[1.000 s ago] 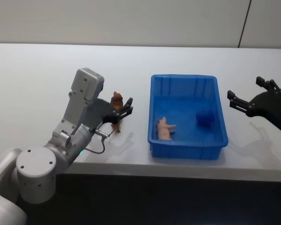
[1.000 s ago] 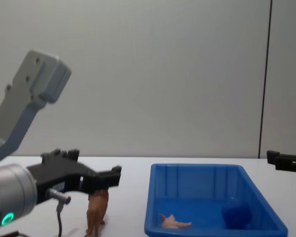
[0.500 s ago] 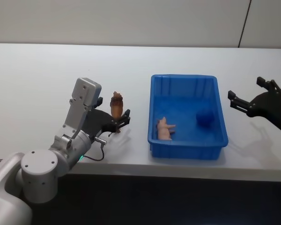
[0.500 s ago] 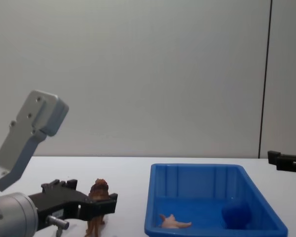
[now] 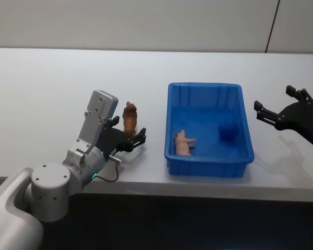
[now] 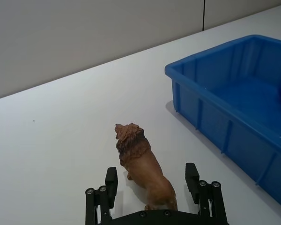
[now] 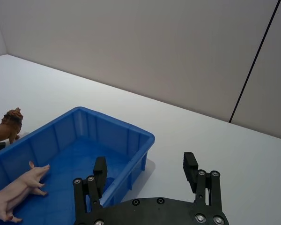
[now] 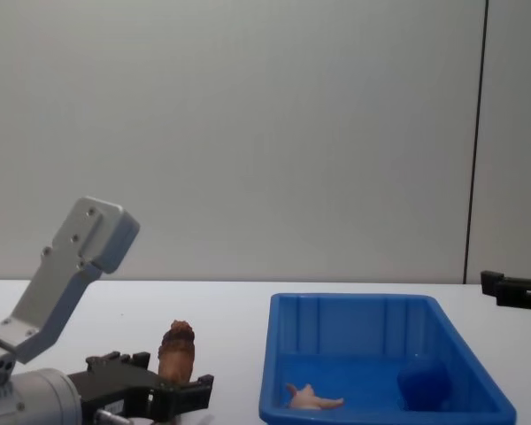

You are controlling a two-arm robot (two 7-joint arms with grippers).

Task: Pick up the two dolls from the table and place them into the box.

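A brown lion doll [image 5: 130, 117] stands upright on the white table [image 5: 41, 88], left of the blue box [image 5: 206, 85]. My left gripper [image 5: 128, 133] is open and low over the table. In the left wrist view its fingers straddle the hindquarters of the lion [image 6: 140, 164], with a gap on each side. A pink pig doll [image 5: 182, 143] lies in the box's near left part. A rounded blue doll [image 5: 228, 129] sits in the box to the pig's right. To the right of the box, my right gripper [image 5: 273, 98] hovers open and holds nothing.
The box's left wall [image 6: 201, 93] rises close to the right of the lion. The table's front edge [image 5: 146, 182] runs nearer to me than the left gripper. Bare white tabletop stretches left of and beyond the lion.
My left gripper has come down from the lion's head height to near the tabletop and now brackets the lion. The lion, the box and the right gripper have stayed put.
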